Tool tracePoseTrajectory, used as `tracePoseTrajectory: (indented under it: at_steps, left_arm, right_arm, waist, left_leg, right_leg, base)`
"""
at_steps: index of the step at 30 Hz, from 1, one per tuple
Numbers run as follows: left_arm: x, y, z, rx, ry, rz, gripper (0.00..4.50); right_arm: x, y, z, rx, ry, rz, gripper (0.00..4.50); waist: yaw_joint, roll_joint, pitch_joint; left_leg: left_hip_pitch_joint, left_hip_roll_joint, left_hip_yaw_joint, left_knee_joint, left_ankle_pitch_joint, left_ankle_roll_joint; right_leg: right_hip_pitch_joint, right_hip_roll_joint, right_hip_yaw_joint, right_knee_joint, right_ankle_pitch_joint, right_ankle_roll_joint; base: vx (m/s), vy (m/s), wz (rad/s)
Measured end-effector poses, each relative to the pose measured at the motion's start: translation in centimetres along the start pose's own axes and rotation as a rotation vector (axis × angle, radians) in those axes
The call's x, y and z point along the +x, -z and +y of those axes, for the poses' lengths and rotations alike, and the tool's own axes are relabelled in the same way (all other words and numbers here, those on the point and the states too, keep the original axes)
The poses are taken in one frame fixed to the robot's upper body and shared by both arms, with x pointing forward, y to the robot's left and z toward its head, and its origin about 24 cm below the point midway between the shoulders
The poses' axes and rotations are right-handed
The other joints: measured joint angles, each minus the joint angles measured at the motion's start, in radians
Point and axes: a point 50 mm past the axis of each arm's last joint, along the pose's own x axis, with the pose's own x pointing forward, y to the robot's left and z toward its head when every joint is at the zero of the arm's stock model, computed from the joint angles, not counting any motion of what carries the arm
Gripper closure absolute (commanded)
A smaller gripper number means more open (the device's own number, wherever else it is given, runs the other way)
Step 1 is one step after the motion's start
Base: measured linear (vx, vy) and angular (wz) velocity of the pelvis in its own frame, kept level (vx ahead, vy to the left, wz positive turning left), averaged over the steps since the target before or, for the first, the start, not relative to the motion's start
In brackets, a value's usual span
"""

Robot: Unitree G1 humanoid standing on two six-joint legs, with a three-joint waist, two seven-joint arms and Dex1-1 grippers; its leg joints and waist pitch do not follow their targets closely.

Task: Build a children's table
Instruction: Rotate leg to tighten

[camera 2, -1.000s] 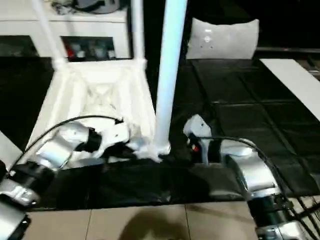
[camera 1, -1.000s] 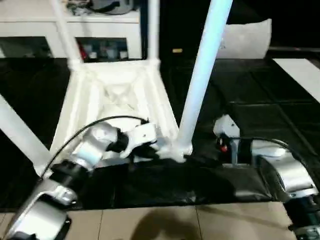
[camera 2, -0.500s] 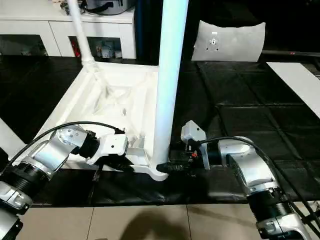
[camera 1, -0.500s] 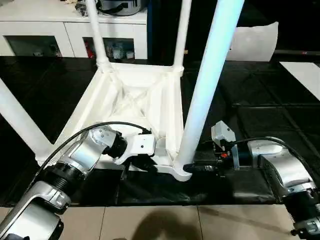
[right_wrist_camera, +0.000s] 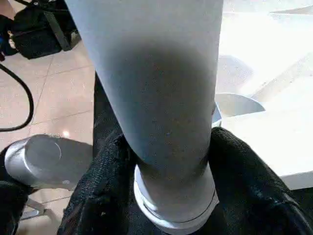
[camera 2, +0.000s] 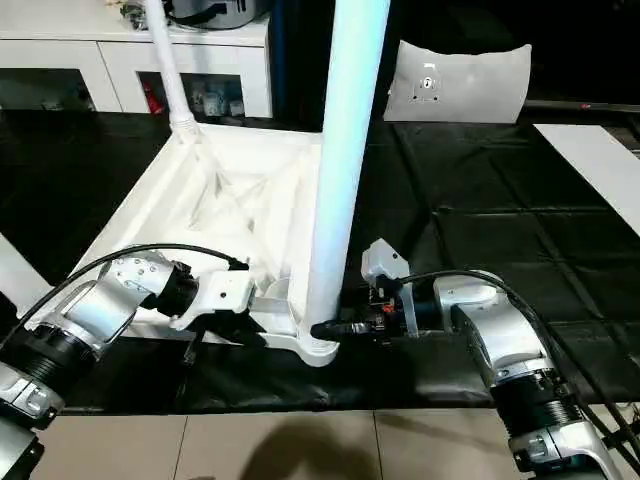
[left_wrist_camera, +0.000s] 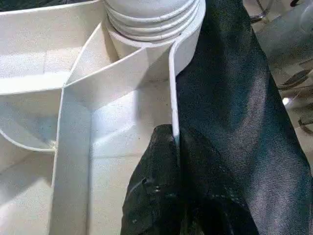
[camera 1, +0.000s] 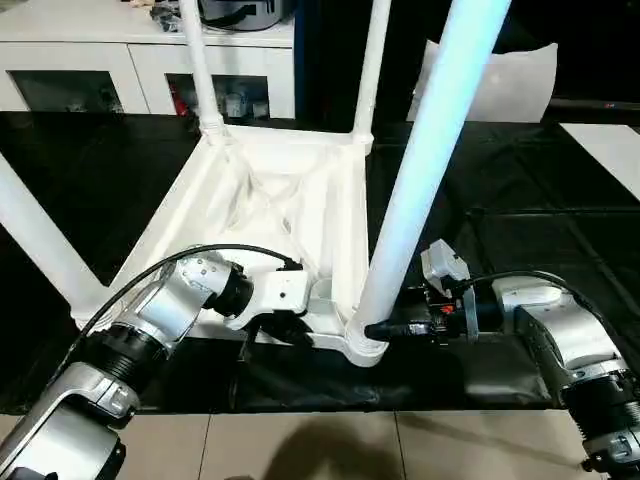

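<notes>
We see the white table top upside down on the black mat, ribbed underside facing up; it is our landmark. At its left near corner a leg slants up and outward. Two more legs stand in the far corners, left one and right one, in front of the white cabinet.

Our left gripper sits at the top's near edge, just left of the near right corner, fingers closed on the thin rim wall of the top.

The fourth leg stands in the near right corner socket, tilted slightly.

Our right gripper comes in from the right of that corner, its fingers clamped on both sides of the leg's base just above the socket. Beyond the top's far right corner a white sheet stands on the mat.
</notes>
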Motion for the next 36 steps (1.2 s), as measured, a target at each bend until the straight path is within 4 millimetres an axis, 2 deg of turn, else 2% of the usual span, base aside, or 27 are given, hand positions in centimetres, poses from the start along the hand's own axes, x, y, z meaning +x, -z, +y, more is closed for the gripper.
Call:
tracePoseTrajectory:
  at_steps: [7, 10, 13, 15, 16, 20, 22, 25, 27, 30, 32, 36]
  left_arm:
    - [0.0, 0.0, 0.0, -0.003, 0.004, -0.003, 4.5]
    - [0.2, 0.0, 0.1, -0.059, 0.003, -0.021, 4.5]
    - [0.3, 0.0, 0.3, -0.119, -0.025, -0.027, 4.5]
    - [0.5, 0.1, 0.7, -0.178, -0.099, -0.035, 4.5]
    - [0.5, 0.1, 0.8, -0.19, -0.118, -0.034, 4.5]
    - [1.4, -0.2, 1.8, -0.279, -0.238, -0.047, 4.5]
    - [2.1, -0.6, 2.5, -0.353, -0.329, -0.062, 4.5]
    - [3.4, -1.6, 3.6, -0.429, -0.444, -0.075, 4.5]
    - [4.2, -2.2, 3.9, -0.464, -0.502, -0.096, 4.5]
    - [4.6, -2.6, 4.3, -0.476, -0.539, -0.099, 4.5]
    - [4.6, -2.8, 4.4, -0.472, -0.549, -0.1, 4.5]
    - [4.6, -3.0, 4.5, -0.465, -0.552, -0.101, 4.5]
  right_arm:
    - [0.0, 0.0, 0.0, 0.012, -0.003, -0.005, 2.57]
    - [0.3, 0.2, 0.2, 0.053, 0.012, -0.028, 2.57]
    - [0.6, 0.3, 0.3, 0.083, 0.069, -0.048, 2.57]
    - [1.0, 0.3, 0.0, 0.108, 0.17, -0.064, 2.57]
    - [1.1, 0.3, -0.1, 0.114, 0.198, -0.069, 2.57]
    - [1.9, 0.2, -1.1, 0.165, 0.422, -0.104, 2.58]
    - [2.8, 0.0, -1.7, 0.214, 0.579, -0.137, 2.58]
    - [3.8, -0.6, -2.8, 0.269, 0.799, -0.162, 2.59]
    - [4.3, -0.9, -3.4, 0.297, 0.896, -0.17, 2.59]
    - [4.9, -1.3, -3.8, 0.301, 0.969, -0.173, 2.59]
    - [4.9, -1.5, -3.9, 0.306, 0.988, -0.194, 2.03]
    - [5.0, -1.6, -3.9, 0.295, 0.989, -0.21, 1.67]
  waist:
    - [0.0, 0.0, 0.0]
    - [0.0, 0.0, 0.0]
    - [-0.004, 0.0, 0.0]
    - [-0.009, 0.0, 0.0]
    - [-0.012, 0.0, 0.0]
    - [-0.057, 0.0, 0.0]
    - [-0.072, 0.001, 0.0]
    - [-0.094, 0.002, 0.0]
    - [-0.106, 0.002, 0.0]
    - [-0.112, 0.002, 0.0]
    - [-0.109, 0.002, 0.0]
    - [-0.099, 0.002, 0.0]
  left_leg:
    - [0.0, 0.0, 0.0, 0.0, 0.0, 0.0]
    - [0.0, 0.0, 0.0, 0.0, 0.0, 0.0]
    - [0.001, 0.0, 0.0, 0.0, 0.001, 0.0]
    - [0.002, 0.0, 0.0, 0.001, 0.003, -0.001]
    - [0.002, 0.0, 0.0, 0.002, 0.003, -0.001]
    - [0.001, 0.0, 0.0, 0.005, 0.004, -0.002]
    - [0.001, 0.0, 0.0, 0.006, 0.004, -0.002]
    - [-0.001, 0.001, -0.006, 0.006, 0.004, -0.002]
    - [-0.002, 0.002, -0.008, 0.005, 0.003, 0.0]
    - [-0.003, 0.0, -0.007, 0.003, 0.0, 0.004]
    - [-0.005, -0.001, -0.006, 0.001, -0.001, 0.005]
    - [-0.007, 0.0, -0.005, -0.005, 0.0, 0.008]
  right_leg:
    - [0.0, 0.0, 0.0, 0.0, 0.0, 0.0]
    - [0.0, 0.0, 0.0, 0.0, 0.0, 0.0]
    - [0.0, 0.0, 0.0, 0.0, 0.0, 0.0]
    - [0.001, 0.0, 0.0, 0.0, 0.0, 0.0]
    - [0.001, 0.0, 0.0, 0.0, 0.0, 0.0]
    - [0.001, 0.0, -0.003, -0.003, 0.0, 0.0]
    - [0.002, 0.001, -0.006, -0.006, 0.0, 0.0]
    - [0.002, -0.002, -0.019, -0.018, 0.0, 0.001]
    - [0.004, -0.012, -0.03, -0.021, 0.001, 0.001]
    - [0.003, -0.015, -0.03, -0.02, 0.002, 0.001]
    - [0.002, -0.015, -0.029, -0.019, 0.006, 0.001]
    - [0.0, -0.014, -0.029, -0.015, 0.005, 0.0]
  base:
    - [0.0, 0.0, 0.0]
    - [0.0, 0.0, 0.0]
    - [0.0, 0.0, 0.0]
    - [0.0, 0.0, 0.0]
    - [0.0, 0.0, 0.0]
    - [0.0, 0.0, 0.0]
    - [0.0, 0.0, 0.0]
    - [0.0, 0.0, 0.0]
    - [0.0, 0.0, 0.0]
    - [0.0, 0.0, 0.0]
    - [0.0, 0.0, 0.0]
    - [0.0, 0.0, 0.0]
